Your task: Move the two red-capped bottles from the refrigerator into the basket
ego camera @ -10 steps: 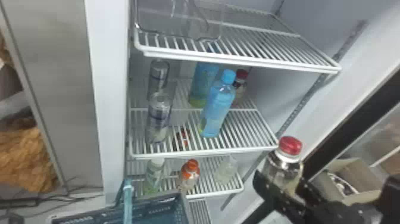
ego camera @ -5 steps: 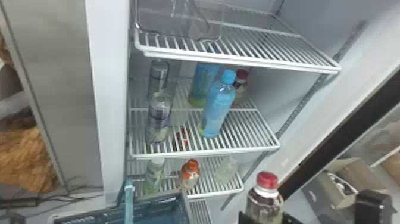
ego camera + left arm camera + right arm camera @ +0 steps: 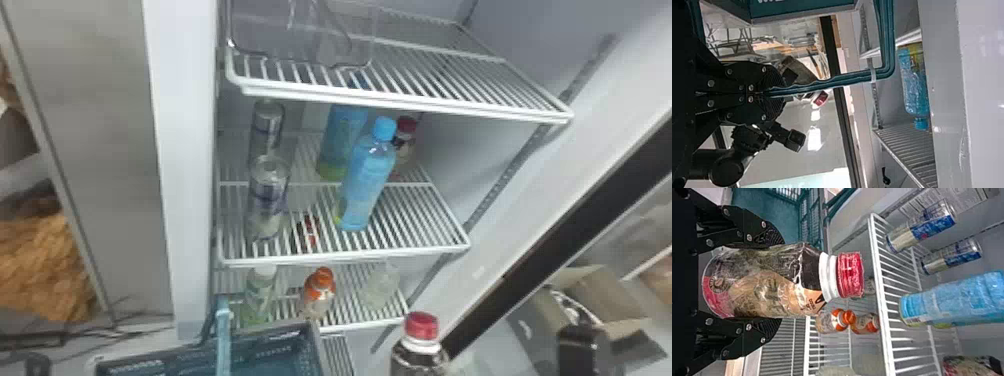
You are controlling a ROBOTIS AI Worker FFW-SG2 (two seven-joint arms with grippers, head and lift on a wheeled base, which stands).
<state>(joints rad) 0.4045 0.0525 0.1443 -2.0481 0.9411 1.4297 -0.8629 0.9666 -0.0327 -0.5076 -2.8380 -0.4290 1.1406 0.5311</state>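
Observation:
In the head view, my right gripper's black wrist part [image 3: 582, 347] is at the lower right, and a red-capped bottle [image 3: 421, 345] stands upright at the bottom edge, right of the basket [image 3: 314, 345]. The right wrist view has my right gripper [image 3: 774, 282] shut around that bottle's body [image 3: 756, 282], its red cap beyond the fingers. Another red-capped bottle [image 3: 406, 142] is on the middle shelf, partly behind a blue bottle. In the left wrist view, my left gripper [image 3: 766, 93] is shut on the basket's teal handle [image 3: 840, 80].
Blue bottles [image 3: 367, 182] and silver cans [image 3: 267, 197] stand on the middle shelf [image 3: 420, 235]. Below are an orange-capped bottle [image 3: 319, 292] and others. A clear bin [image 3: 300, 40] sits on the top shelf. An opened cardboard box [image 3: 595, 300] lies at the right, beyond the door frame.
The red-capped bottle held by my right gripper has moved down and left in the head view, towards the basket's side. The basket and the shelf items stay about where they were.

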